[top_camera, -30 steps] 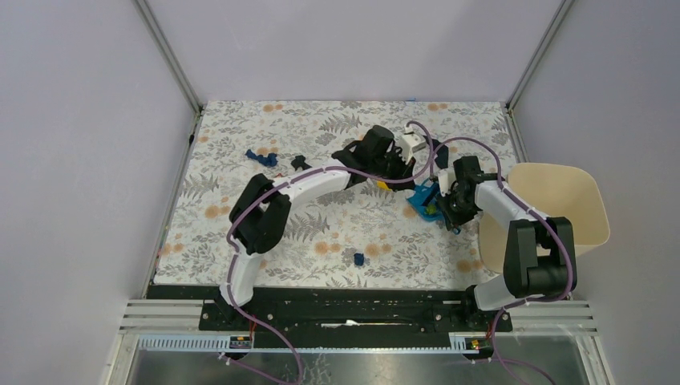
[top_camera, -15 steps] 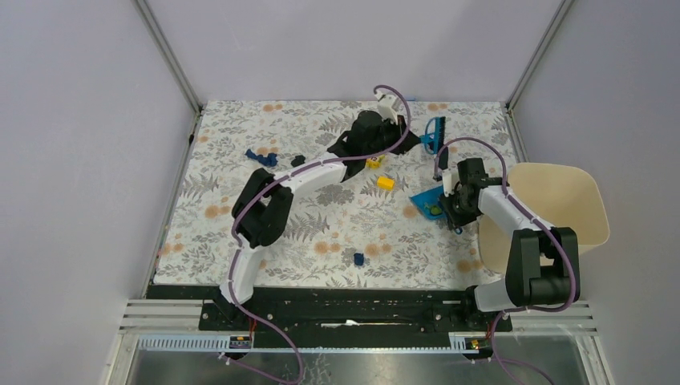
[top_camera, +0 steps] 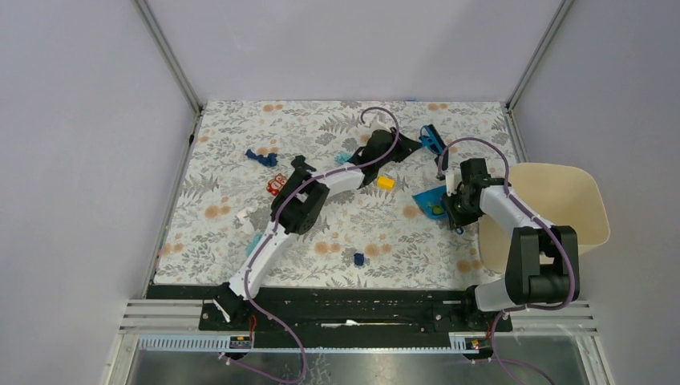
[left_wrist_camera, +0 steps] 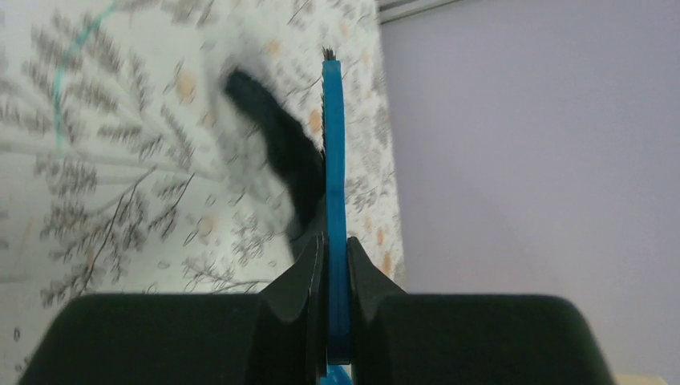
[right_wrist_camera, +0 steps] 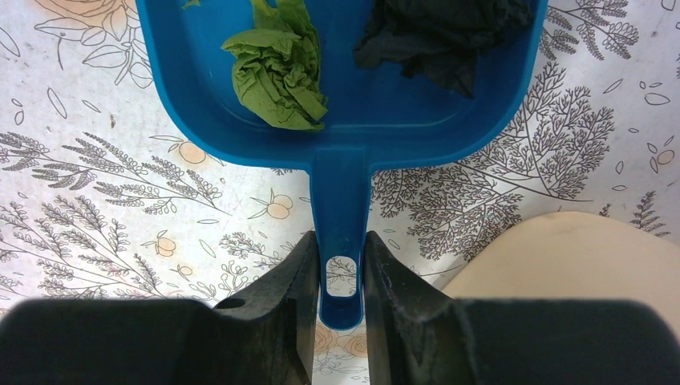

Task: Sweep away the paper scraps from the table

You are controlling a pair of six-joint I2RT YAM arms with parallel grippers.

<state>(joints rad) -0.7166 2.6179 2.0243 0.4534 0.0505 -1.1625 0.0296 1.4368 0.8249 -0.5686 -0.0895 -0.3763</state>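
**Two wads in the pan, loose scraps left on the counter**

We start at the bottom of the top view. One dark blue wad (top_camera: 358, 258) of the paper scraps lies alone on the counter (top_camera: 200, 265), near its lower edge. Left of it, beside the left arm, lies what looks like a light cyan strip (top_camera: 254, 241).

Further up, at right centre, the right tool (right_wrist_camera: 341, 241) is closed narrow on the handle of the blue dustpan (right_wrist_camera: 353, 132). The pan sits on the cloth just beside the beige bin (top_camera: 561, 192), and a green wad (right_wrist_camera: 281, 60) and a dark wad (right_wrist_camera: 445, 32) already lie in it. Above that come the yellow block (top_camera: 386, 183) and a red toy (top_camera: 277, 184), neither of them ours to sweep.

More dark blue scraps (top_camera: 261, 156) sit at upper left. Farthest off, at upper centre, the left tool (left_wrist_camera: 335, 249) pinches the blue brush (left_wrist_camera: 333, 144) edge-on, right beside a long dark scrap.

We judge the scraps featherlight, soft and springy, so they will skid or roll rather than resist. We would not pinch them. We would push them with the bristles, low and slow, with the pan's lip pressed to the cloth.
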